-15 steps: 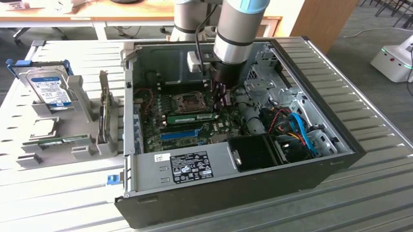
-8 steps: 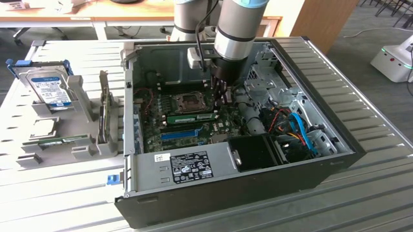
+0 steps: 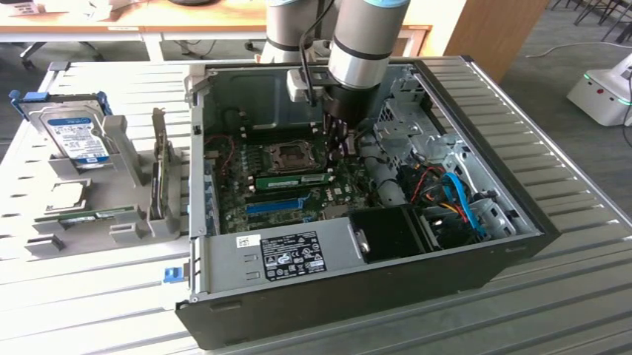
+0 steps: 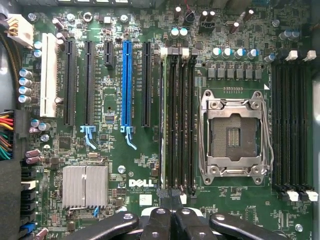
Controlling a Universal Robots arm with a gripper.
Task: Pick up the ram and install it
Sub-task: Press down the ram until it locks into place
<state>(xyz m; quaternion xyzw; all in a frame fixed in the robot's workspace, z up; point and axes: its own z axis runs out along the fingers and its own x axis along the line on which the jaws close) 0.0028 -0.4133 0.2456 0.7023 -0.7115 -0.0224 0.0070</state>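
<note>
Two green sticks show in the exterior view. One ram [image 3: 293, 180] sits inside the open computer case [image 3: 474, 274], lying along the motherboard just beside the empty processor socket [image 3: 293, 153]. Your gripper [image 3: 341, 148] hangs straight down into the case, and that ram lies just below and beside its tip. I cannot tell from this angle whether the tip touches the ram. The blue expansion slot [image 3: 274, 205] lies a little farther from the gripper, on the far side of the ram. The spare stick [image 3: 96, 216] rests in a grey holder outside the case, well apart from the gripper, off toward the exterior view's left. A hard drive [image 3: 79, 137] stands in the same holder, farther still from the gripper. Case and holder both sit on the slatted metal table [image 3: 553, 310].

From the wrist view you look straight down on the motherboard. Your gripper [image 4: 170, 222] has its black fingers [image 4: 157, 220] pressed together, and you can see nothing clamped between them. The ram [image 4: 162, 120] appears edge-on as a thin pale strip running directly away from the fingertips, standing in the outermost of the black memory slots [image 4: 182, 120]. Its near end lies just ahead of the fingertips. The processor socket [image 4: 234, 135] lies to one side of that bank of slots, and the blue expansion slot [image 4: 126, 82] to the other. A ribbed silver heatsink [image 4: 85, 186] sits near the gripper, on the blue slot's side.
</note>
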